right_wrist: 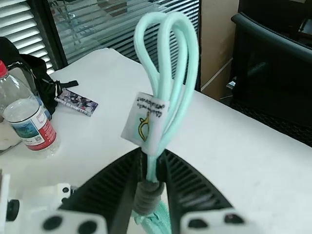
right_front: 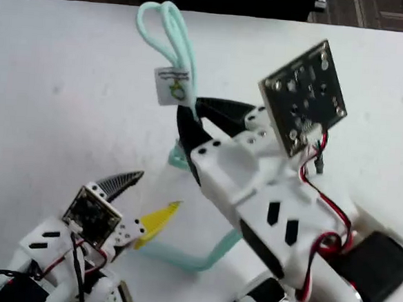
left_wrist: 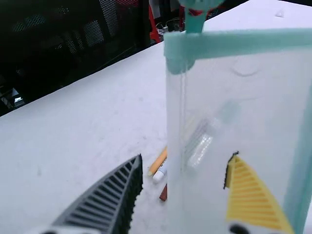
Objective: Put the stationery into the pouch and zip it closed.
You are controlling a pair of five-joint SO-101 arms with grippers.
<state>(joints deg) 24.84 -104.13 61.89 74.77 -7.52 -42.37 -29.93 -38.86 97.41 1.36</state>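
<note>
From above, the right pincer [right_front: 193, 117] is pinching the mint cord [right_front: 172, 31] just below its paper tag [right_front: 171, 85]. The left pincer [right_front: 150, 194] is sitting spread at the near end of the pouch [right_front: 201, 260], which is hanging by its cord from the right pincer, partly under the right arm.

At the left wrist, the clear wall is passing between the fingers, with the yellow one in front of it. A few pens [left_wrist: 158, 168] are lying at its edge (inside or out, I cannot tell).

At the right wrist, the black fingers are pressing together on the cord.

If zipping is the step, the left should be clamping the wall first and the right pulling straight along the pouch's mouth, low and steady.
</note>
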